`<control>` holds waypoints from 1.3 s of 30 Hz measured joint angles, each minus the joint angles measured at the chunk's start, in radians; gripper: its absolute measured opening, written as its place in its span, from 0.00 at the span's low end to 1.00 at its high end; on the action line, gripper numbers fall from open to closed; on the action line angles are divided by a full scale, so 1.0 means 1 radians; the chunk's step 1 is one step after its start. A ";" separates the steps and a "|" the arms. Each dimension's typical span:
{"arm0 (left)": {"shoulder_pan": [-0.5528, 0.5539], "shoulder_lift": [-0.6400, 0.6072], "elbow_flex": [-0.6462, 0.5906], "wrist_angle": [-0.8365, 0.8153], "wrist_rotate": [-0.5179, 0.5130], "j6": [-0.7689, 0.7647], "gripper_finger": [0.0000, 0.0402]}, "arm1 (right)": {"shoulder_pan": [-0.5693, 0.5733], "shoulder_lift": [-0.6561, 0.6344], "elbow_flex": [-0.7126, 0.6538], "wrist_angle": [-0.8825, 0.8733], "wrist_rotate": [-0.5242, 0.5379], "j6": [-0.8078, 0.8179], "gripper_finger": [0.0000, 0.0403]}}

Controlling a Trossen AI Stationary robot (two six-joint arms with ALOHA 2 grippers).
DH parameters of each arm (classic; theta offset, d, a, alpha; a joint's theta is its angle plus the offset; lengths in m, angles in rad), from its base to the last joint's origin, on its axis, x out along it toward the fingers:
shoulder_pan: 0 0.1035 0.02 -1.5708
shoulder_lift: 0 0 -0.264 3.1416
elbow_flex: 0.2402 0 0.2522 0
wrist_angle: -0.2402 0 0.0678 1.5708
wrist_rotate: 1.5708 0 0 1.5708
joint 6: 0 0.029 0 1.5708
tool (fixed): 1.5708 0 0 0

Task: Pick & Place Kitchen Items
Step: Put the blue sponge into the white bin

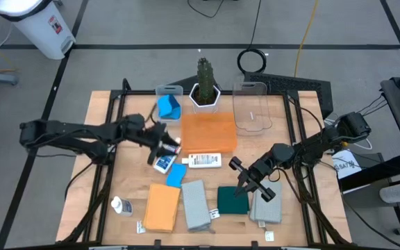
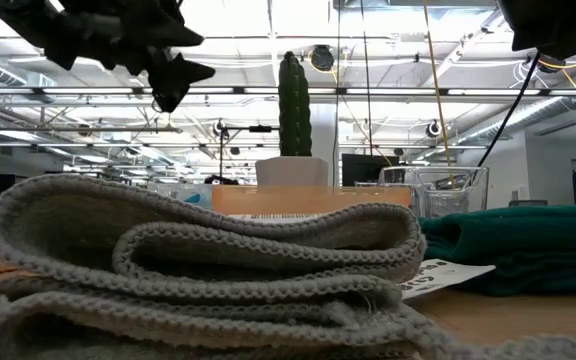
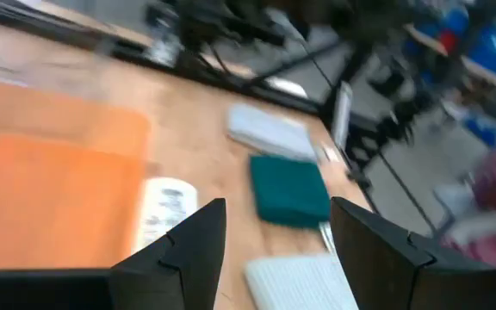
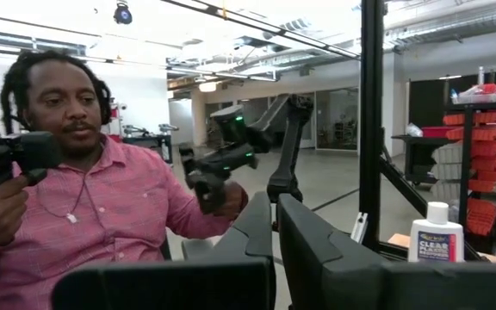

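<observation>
You are looking at a light wooden worktop (image 1: 123, 132) set on a grey floor (image 1: 137, 24) marked with dark lines. At eleven o'clock from the worktop a white bin (image 1: 37, 26) stands on that floor, and at one o'clock a coil of black cable (image 1: 253, 60) and a yellow cable (image 1: 305, 35) lie there. Beyond the far edge the room opens into a wide hall with a white truss ceiling (image 2: 408, 40) and strip lights. Facing the right wrist camera, a person in a pink shirt (image 4: 102, 215) sits holding dark control handles. At three o'clock in that view stand shelves with red bins (image 4: 489, 138).
</observation>
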 joint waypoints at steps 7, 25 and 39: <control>-0.162 0.048 0.000 0.061 0.000 0.101 0.53 | 0.000 0.000 0.000 -0.031 0.037 -0.003 0.00; -0.463 0.114 -0.001 0.035 -0.168 0.448 0.53 | 0.000 0.000 0.000 -0.034 0.037 -0.003 0.00; -0.433 0.335 -0.001 -0.087 -0.420 0.170 0.53 | 0.000 0.000 0.000 -0.035 0.038 -0.008 0.00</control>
